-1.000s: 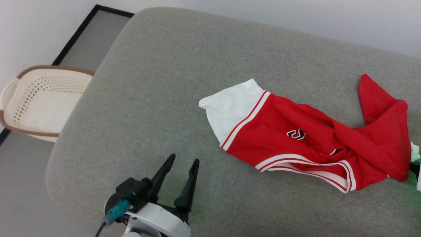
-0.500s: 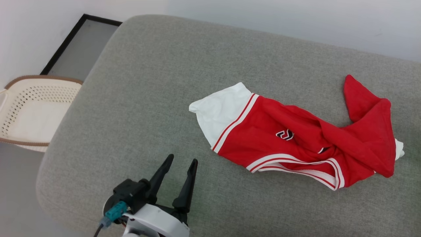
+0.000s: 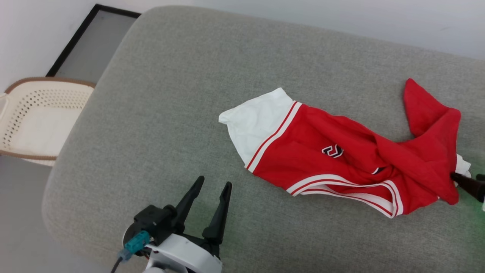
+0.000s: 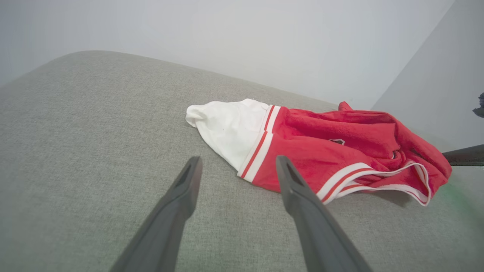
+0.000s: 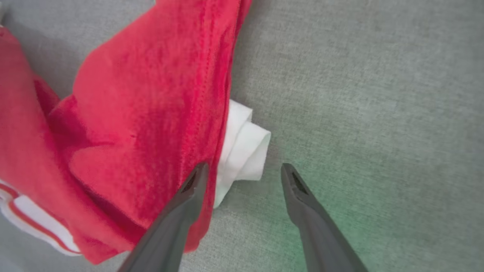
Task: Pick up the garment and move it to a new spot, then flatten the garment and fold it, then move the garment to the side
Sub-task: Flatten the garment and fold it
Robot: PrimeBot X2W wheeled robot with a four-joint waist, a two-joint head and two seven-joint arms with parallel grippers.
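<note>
The garment (image 3: 333, 159) is a red jersey with a white sleeve and striped trim. It lies crumpled and twisted on the grey cushion (image 3: 182, 94), with its small logo facing up. My left gripper (image 3: 214, 182) hovers open and empty near the front edge, in front of and slightly left of the white sleeve (image 4: 230, 128). At the garment's right end my right gripper (image 5: 245, 166) is open. Its left finger lies over the red cloth (image 5: 143, 113), and a rolled white bit of sleeve (image 5: 245, 151) sits just ahead of the gap. One of its dark fingers (image 3: 467, 183) shows at the right edge of the head view.
A cream perforated laundry basket (image 3: 38, 125) stands on the floor left of the cushion. The cushion's rounded front-left corner (image 3: 57, 212) drops to the grey floor. A pale wall (image 3: 341, 19) runs behind. Bare cushion (image 3: 170, 76) stretches left of and behind the garment.
My right gripper has gone from shut to open, and its finger now shows at the garment's right end. The head camera has shifted a little. The left gripper stays put.
</note>
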